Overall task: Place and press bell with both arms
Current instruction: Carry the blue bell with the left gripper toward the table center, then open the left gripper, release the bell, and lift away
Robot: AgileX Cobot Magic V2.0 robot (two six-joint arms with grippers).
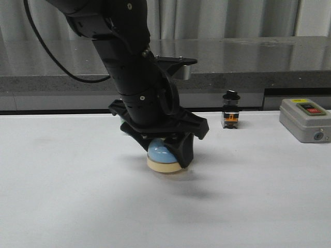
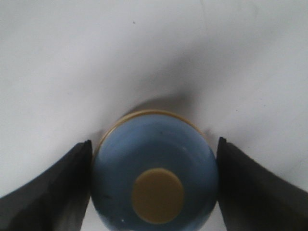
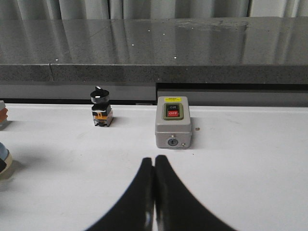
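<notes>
The light-blue bell (image 1: 160,153) stands on its cream base on the white table (image 1: 72,196), just left of the middle. My left gripper (image 1: 164,151) comes down over it from above. In the left wrist view its two black fingers (image 2: 72,183) press against both sides of the bell's dome (image 2: 144,149), with the cream button (image 2: 158,195) facing the camera. My left gripper (image 2: 154,143) is shut on the bell. My right gripper (image 3: 154,160) hovers high over bare table, shut on nothing, and does not show in the front view. A sliver of the bell (image 3: 3,161) shows at the right wrist view's left edge.
A grey box with red and black buttons (image 1: 305,120) (image 3: 173,127) sits at the back right. A small black-knobbed switch (image 1: 230,109) (image 3: 101,109) stands left of it. A dark stone ledge (image 1: 248,62) runs along the table's back edge.
</notes>
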